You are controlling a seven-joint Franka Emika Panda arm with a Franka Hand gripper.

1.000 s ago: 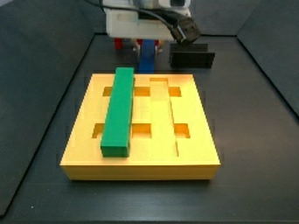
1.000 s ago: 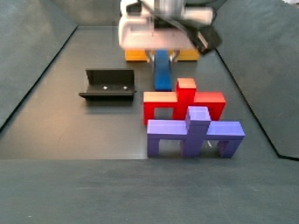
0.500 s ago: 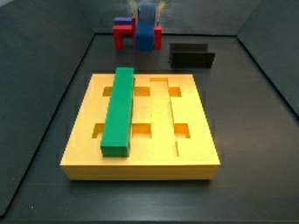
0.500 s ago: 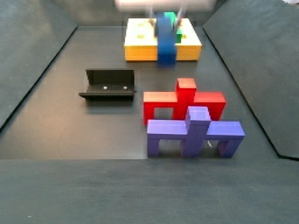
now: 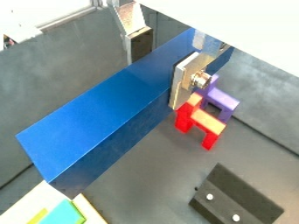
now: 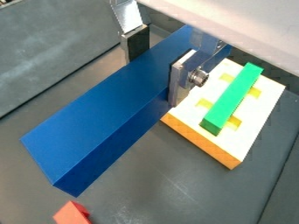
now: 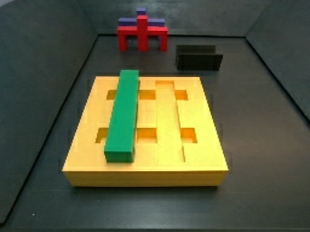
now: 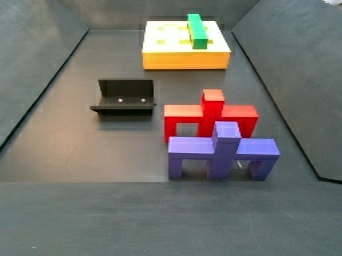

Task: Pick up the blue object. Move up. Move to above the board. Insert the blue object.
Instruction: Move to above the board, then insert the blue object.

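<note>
The blue object (image 5: pixel 111 122) is a long dark-blue bar that fills both wrist views (image 6: pixel 111 122). My gripper (image 5: pixel 162 66) is shut on it, one silver finger (image 5: pixel 187 79) pressed to each long side, and it also shows in a wrist view (image 6: pixel 158 61). The bar hangs well above the floor. The yellow-orange board (image 6: pixel 264 102) lies below, off to one side of the bar, with the green bar (image 6: pixel 232 98) in one groove. Both side views show the board (image 7: pixel 164 113) (image 8: pixel 167 58) but not the gripper or the blue bar.
The dark fixture (image 7: pixel 198 58) (image 8: pixel 124 98) stands on the floor beyond the board. A red stand (image 8: pixel 210 115) and a purple-blue stand (image 8: pixel 221 152) stand together near it, and both show below the bar in a wrist view (image 5: pixel 201 122).
The arm has lifted the blue bar up and out of both side views. Half a second ago the bar still showed at their top edges. The board and green bar have not moved.
</note>
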